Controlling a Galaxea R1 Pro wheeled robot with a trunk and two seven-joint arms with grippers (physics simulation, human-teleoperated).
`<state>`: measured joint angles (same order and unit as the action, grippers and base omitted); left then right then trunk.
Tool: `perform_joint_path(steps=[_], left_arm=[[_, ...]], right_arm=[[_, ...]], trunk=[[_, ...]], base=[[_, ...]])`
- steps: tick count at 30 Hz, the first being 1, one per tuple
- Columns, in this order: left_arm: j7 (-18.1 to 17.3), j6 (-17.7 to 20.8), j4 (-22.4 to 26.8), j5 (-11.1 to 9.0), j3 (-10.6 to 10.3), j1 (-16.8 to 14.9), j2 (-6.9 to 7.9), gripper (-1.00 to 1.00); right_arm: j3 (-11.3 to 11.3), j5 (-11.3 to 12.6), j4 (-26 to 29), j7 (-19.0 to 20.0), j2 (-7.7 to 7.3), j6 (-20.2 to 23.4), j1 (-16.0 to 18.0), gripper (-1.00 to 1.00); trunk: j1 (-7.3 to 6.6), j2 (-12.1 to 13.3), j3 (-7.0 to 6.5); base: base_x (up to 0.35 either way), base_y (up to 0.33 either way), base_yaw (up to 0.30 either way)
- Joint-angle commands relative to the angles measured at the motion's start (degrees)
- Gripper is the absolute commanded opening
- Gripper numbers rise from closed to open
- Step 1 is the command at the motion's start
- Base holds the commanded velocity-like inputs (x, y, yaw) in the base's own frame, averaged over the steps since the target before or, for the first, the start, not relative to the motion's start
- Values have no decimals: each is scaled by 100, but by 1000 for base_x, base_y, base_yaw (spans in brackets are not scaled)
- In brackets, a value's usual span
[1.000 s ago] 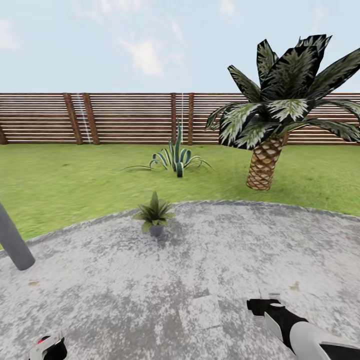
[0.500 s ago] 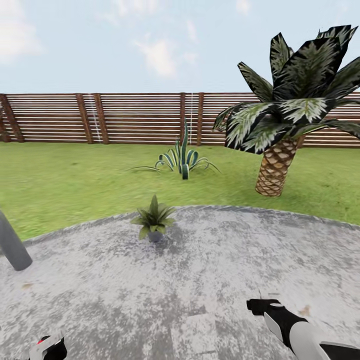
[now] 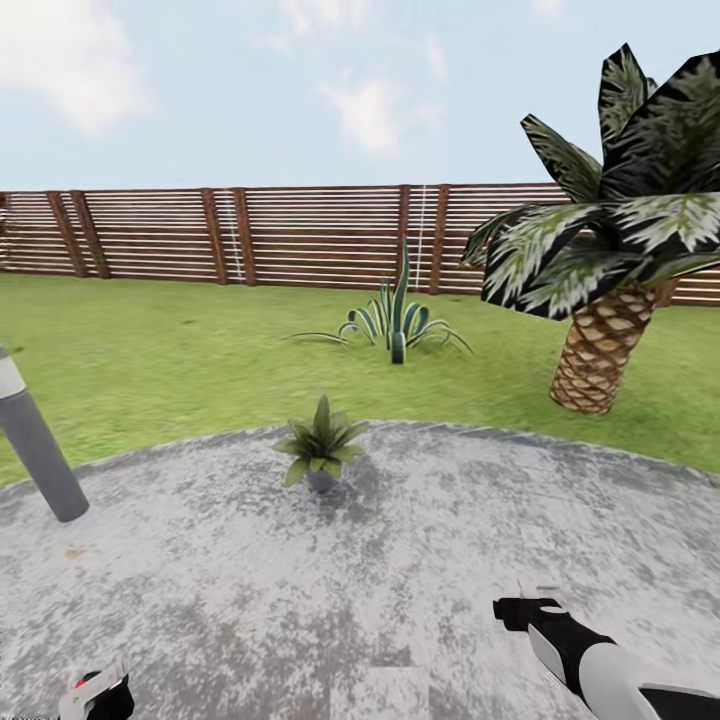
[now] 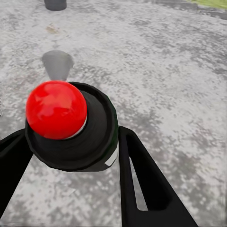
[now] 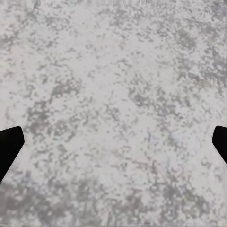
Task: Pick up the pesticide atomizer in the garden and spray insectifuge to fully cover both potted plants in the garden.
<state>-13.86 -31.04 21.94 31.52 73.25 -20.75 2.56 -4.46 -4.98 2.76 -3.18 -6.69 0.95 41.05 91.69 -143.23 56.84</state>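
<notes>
Atomizer [image 4: 71, 125]: round, glossy red knob.

Grey mottled stone paving [image 3: 400, 560] near, curving into green lawn [image 3: 150, 360] beyond. Brown slatted fence [image 3: 300, 235] far across. Palm [image 3: 610, 270] right, agave [image 3: 398, 322] centre, grey post [image 3: 35, 440] left. Pale cloudy sky [image 3: 250, 90] overhead.

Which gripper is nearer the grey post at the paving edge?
Left. The left gripper, shut on the atomizer, sits below the post; the right gripper is far across the paving.
</notes>
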Motion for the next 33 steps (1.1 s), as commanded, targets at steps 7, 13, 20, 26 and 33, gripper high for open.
perform_joint_path(steps=[7,13,20,26,33], left_arm=[[-47,-16,1,21,49,-8,-2,-100],[-47,-16,3,21,49,-8,-2,-100],[-47,-16,3,21,49,-8,-2,-100],[-47,-16,2,21,49,-8,-2,-100],[-47,-16,3,21,49,-8,-2,-100]], right_arm=[[-46,-50,5,-7,1,10,0,100],[-46,-49,-3,-7,-3,10,0,100],[-46,-47,-4,-12,-7,10,0,100],[-46,-50,-4,-13,-7,10,0,100],[-46,-49,5,-20,1,10,0,100]], trunk=[[1,-2,5],[1,-2,14],[1,-2,23],[1,-2,34],[1,-2,35]], base=[[185,-271,255],[181,-275,165],[180,-275,16],[180,-275,0],[179,-277,1]])
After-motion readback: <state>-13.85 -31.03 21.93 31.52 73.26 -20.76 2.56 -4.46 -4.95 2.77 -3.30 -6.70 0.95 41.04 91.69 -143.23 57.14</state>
